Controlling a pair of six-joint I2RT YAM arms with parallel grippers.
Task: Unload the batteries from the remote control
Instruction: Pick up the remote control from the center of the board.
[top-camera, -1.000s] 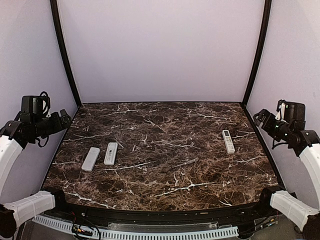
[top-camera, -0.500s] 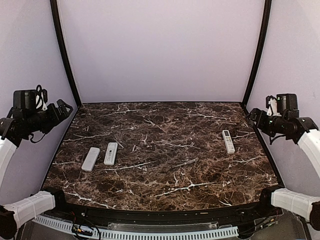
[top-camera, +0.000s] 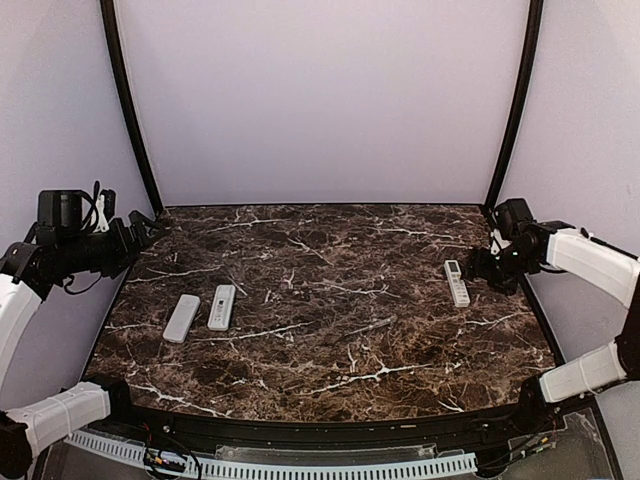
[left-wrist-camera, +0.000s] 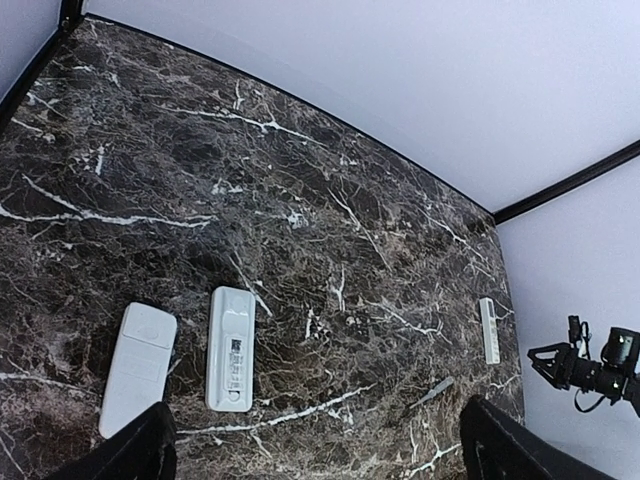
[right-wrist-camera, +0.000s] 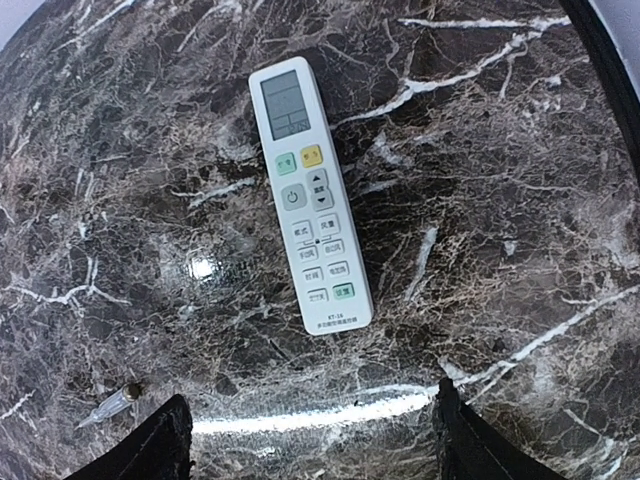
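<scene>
No batteries show in any view. Two white remotes lie side by side at the table's left: a plain one (top-camera: 182, 317) (left-wrist-camera: 137, 368) and one lying label side up (top-camera: 221, 307) (left-wrist-camera: 231, 347). A third remote (top-camera: 456, 282) (right-wrist-camera: 310, 200) lies button side up at the right; it also shows in the left wrist view (left-wrist-camera: 488, 330). My right gripper (top-camera: 478, 268) (right-wrist-camera: 315, 455) is open and empty, hovering just past that remote's lower end. My left gripper (top-camera: 150, 222) (left-wrist-camera: 325, 470) is open and empty, high over the table's far left edge.
A thin grey pointed tool (top-camera: 375, 325) (left-wrist-camera: 437, 391) (right-wrist-camera: 105, 403) lies near the middle right of the dark marble table (top-camera: 320, 260). Black frame posts and pale walls close in the left, right and back sides.
My right arm has swung in from the right wall and come down over the right remote. My left gripper has moved a little toward the table.
</scene>
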